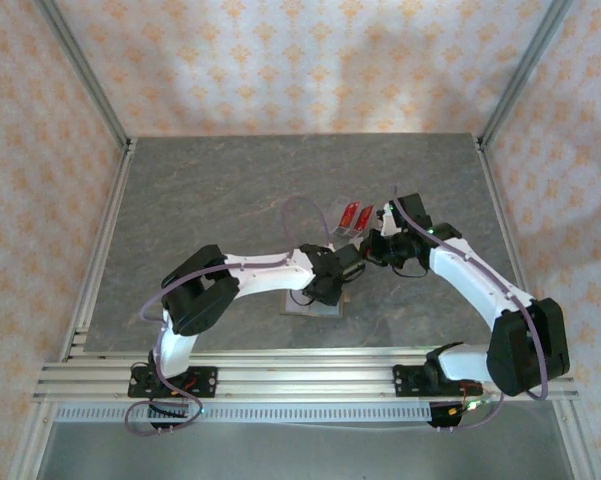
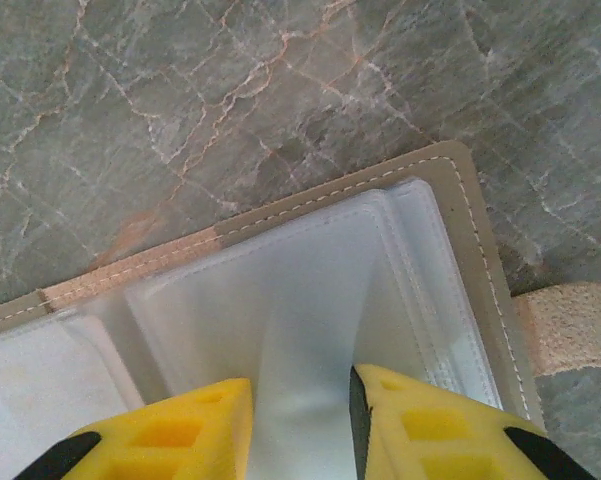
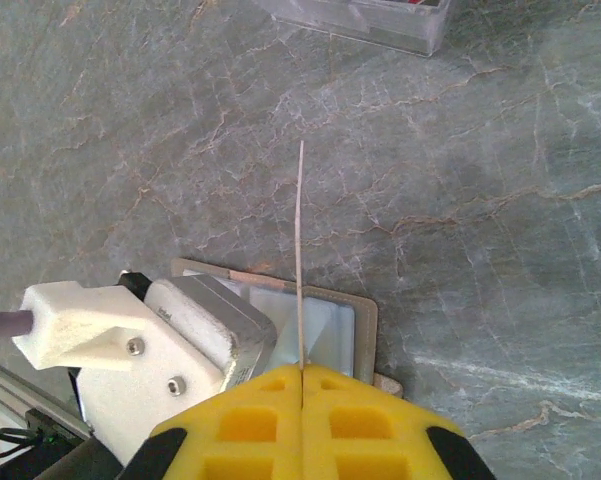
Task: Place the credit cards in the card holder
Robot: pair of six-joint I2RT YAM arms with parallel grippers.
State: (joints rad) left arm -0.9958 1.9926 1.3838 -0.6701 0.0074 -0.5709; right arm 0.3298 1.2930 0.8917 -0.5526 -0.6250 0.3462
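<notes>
The card holder lies open on the table, olive-brown border around a light grey lining. My left gripper is down on it, its yellow fingers still apart and closing over the lining pocket. My right gripper is shut on one credit card, seen edge-on as a thin pale line. That card hangs just above the card holder, beside the left gripper's body. In the top view the right gripper is close to the left gripper. More red credit cards stand behind them.
A clear slotted rack holds the red cards at the far side of the two grippers. The card holder's tan strap sticks out to the right. Grey marbled table lies all around, with metal frame posts at the corners.
</notes>
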